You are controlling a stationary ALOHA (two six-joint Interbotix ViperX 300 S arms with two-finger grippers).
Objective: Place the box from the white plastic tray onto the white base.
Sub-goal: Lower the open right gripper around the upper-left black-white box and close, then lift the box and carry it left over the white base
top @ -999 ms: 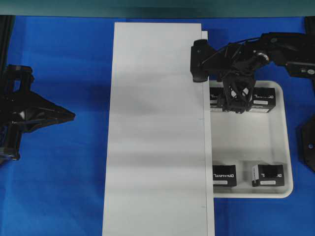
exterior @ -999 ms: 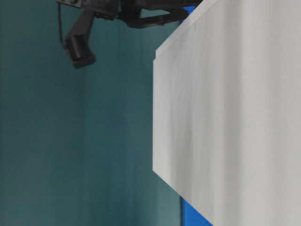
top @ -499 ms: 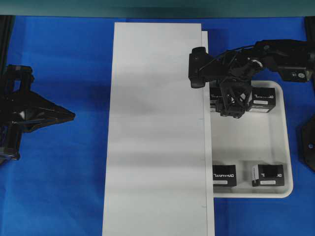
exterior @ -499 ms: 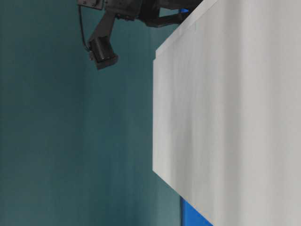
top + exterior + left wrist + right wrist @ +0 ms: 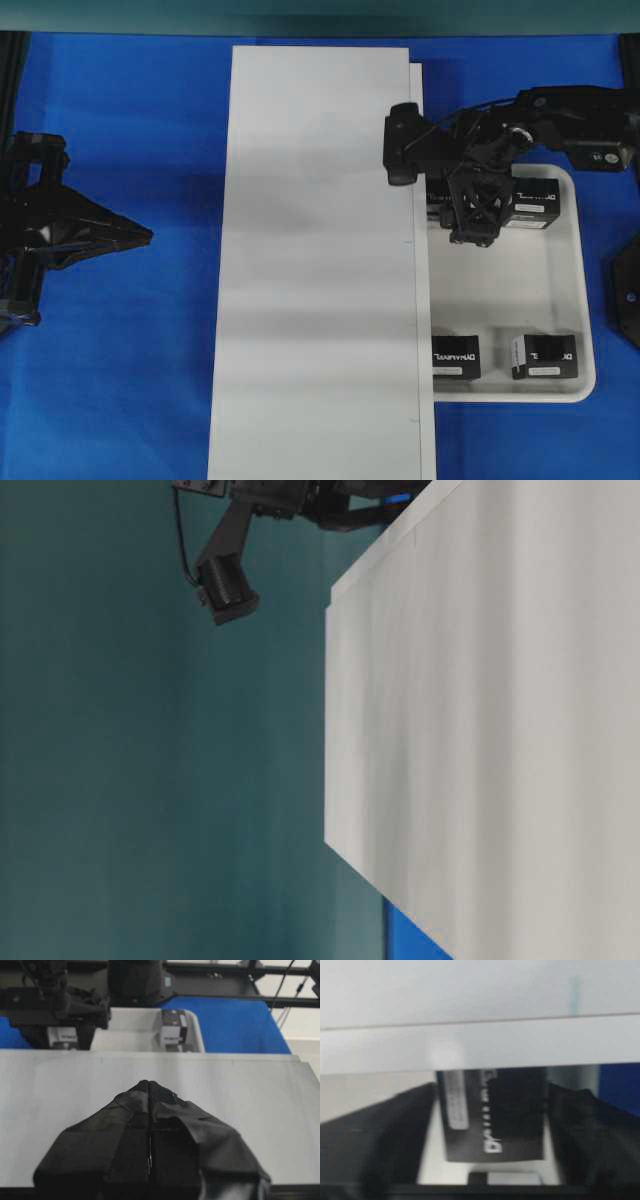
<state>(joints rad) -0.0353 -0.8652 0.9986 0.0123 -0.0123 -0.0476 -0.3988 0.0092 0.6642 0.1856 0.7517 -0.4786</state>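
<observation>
Since a second ago the right end effector (image 5: 470, 213) has sunk and narrowed its fingers around the box (image 5: 495, 1112) at the white plastic tray's (image 5: 560, 290) far-left corner, grip unconfirmed, just beside the white base (image 5: 315, 270), three other boxes (image 5: 455, 357) nearby.

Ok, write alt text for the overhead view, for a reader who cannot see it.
The right gripper reaches down over a black box at the far end of the white plastic tray, which holds three other boxes. A long white base lies left of the tray on blue cloth, and the left gripper rests apart, jaws shut.
</observation>
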